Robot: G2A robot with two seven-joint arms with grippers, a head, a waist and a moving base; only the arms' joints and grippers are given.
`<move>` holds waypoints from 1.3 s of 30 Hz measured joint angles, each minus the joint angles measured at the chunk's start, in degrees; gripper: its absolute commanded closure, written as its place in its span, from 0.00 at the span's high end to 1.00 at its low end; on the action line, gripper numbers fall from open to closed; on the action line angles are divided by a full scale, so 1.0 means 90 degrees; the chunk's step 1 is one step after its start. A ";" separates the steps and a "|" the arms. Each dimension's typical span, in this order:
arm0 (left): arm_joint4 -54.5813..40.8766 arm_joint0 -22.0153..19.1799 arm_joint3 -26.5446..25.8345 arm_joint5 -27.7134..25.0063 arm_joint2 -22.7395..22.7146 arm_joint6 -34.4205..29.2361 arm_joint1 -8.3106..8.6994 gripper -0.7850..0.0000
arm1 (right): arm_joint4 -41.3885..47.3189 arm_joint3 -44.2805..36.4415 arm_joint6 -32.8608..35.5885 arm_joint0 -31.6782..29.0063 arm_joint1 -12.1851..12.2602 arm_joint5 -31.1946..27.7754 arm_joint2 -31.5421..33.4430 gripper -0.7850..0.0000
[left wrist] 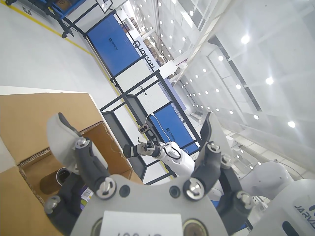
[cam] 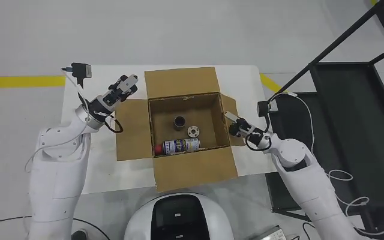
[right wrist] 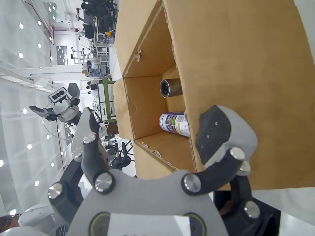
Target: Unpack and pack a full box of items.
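An open cardboard box point(cam: 180, 81) stands mid-table with its flaps spread flat. On its floor are a metal cylinder point(cam: 179, 122), a small flanged ring point(cam: 193, 130) and a spray can point(cam: 180, 146) lying on its side. My left gripper point(cam: 128, 83) hovers open beside the box's left flap, its fingers point(left wrist: 61, 128) apart outside the box point(left wrist: 49, 109) with nothing between them. My right gripper point(cam: 231, 117) is open over the right flap point(right wrist: 233, 50), level with the rim. Past that flap's edge, the right wrist view shows the cylinder point(right wrist: 169, 88) and the can point(right wrist: 174, 122).
The white table point(cam: 102, 171) has bare room left of the box and at its near left. A black metal rack point(cam: 336, 96) stands close off the table's right edge. A yellow line point(cam: 30, 81) crosses the floor beyond the table.
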 measured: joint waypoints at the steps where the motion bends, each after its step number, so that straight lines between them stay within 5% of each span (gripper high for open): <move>1: 0.0001 0.0002 -0.0005 0.0004 0.0001 0.0008 0.0005 1.00 | -0.0017 -0.0004 0.0044 0.0012 -0.0002 0.0016 -0.0032 1.00; 11: -0.0038 0.0015 0.0027 0.0034 0.0052 0.0110 0.0048 1.00 | 0.0331 -0.0271 0.0253 -0.0129 -0.0008 0.0144 0.0063 1.00; 18: -0.0120 0.0063 0.0063 -0.0027 0.0044 0.0206 0.0077 1.00 | 0.0395 -0.0938 0.0331 -0.0258 0.0013 -0.0428 0.0325 1.00; 33: 0.0042 0.0408 0.0017 0.0088 -0.0406 0.1072 0.0158 1.00 | -0.2635 -0.1675 -0.0150 0.0856 -0.0095 0.0039 -0.0974 1.00; 39: -0.0273 0.0853 -0.0287 0.0142 -0.0822 0.1022 0.0225 1.00 | -0.2860 -0.1682 -0.0169 0.0911 -0.0104 0.0072 -0.1068 1.00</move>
